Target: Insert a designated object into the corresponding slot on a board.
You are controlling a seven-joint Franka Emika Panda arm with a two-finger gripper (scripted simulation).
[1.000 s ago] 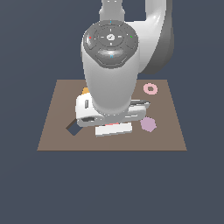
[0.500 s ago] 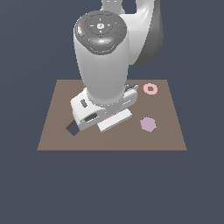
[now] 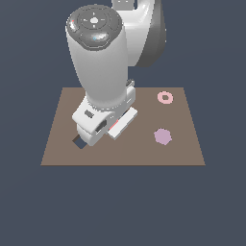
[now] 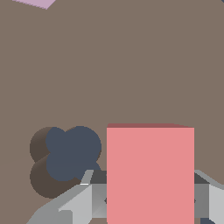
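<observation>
Only the wrist view shows the fingers (image 4: 148, 199) clamping the red tile (image 4: 150, 173) beside a clover-shaped cutout (image 4: 70, 153).

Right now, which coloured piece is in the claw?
The salmon-red tile, clamped in the claw. The lilac hexagon and pink ring sit in their slots in the board.

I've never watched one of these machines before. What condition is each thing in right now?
Red tile: held flat between the gripper fingers, above the board.
Clover-shaped cutout: empty.
Lilac hexagon: flat in its slot in the board.
Pink ring: flat in its slot in the board.
</observation>
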